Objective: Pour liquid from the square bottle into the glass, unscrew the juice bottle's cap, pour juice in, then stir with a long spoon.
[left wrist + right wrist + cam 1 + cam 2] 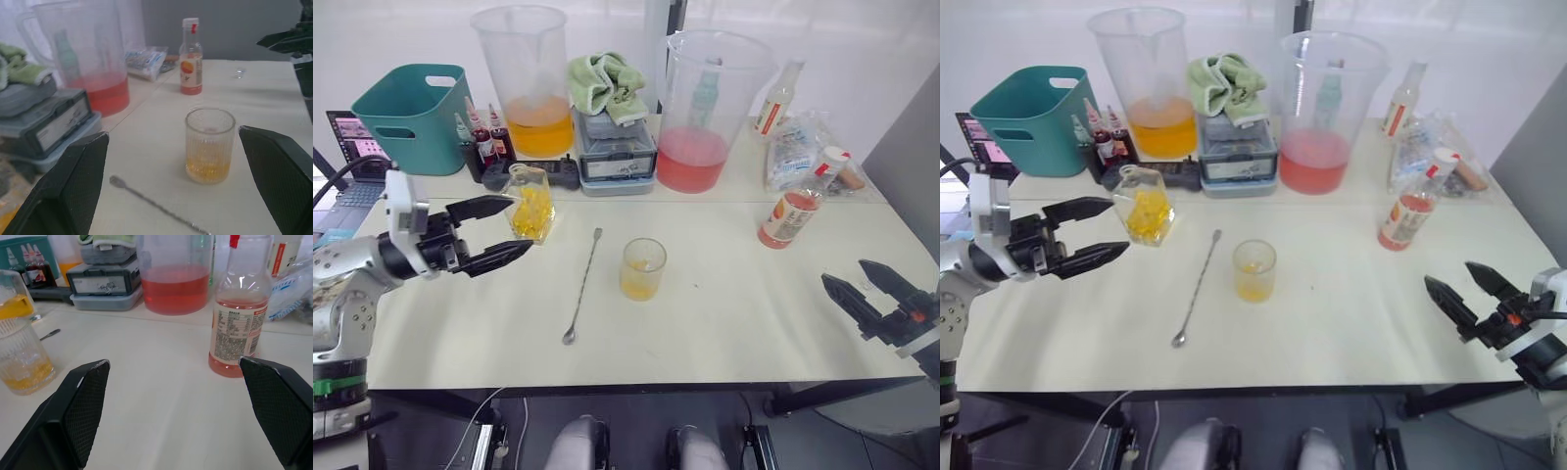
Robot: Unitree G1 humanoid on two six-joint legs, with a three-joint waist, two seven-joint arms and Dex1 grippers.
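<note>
On a pale counter (734, 323), the left gripper (504, 230) hovers with its two black fingers spread wide, just beside the square bottle (530, 203), which stands upright and free of the fingers, holding yellow liquid (533, 212). Near the middle of the counter, the glass (643, 268) stands upright with a shallow layer of yellow fluid at its bottom. Between bottle and glass, the long spoon (582, 286) lies flat on the counter, its small bowl toward the near edge and its handle pointing away toward the back.

At the right side, the juice bottle (794, 210) stands upright with its white cap (830, 157) on, partly filled with pink-red juice (781, 227). The right gripper (859, 281) hangs low near the counter's near right edge, well apart from the juice bottle, its fingers spread and holding nothing; in the right wrist view the juice bottle stands between and beyond those fingers.

Along the back stand a large clear jug with orange fluid (529, 78), a second large jug with pink fluid (705, 108), a grey case (617, 147) topped by a green cloth (607, 83), a teal bin (411, 116), and small dark bottles (484, 137) with pale pointed tips. A slim pale bottle with a red label (775, 98) and a clear plastic packet (798, 147) sit at the back right.
</note>
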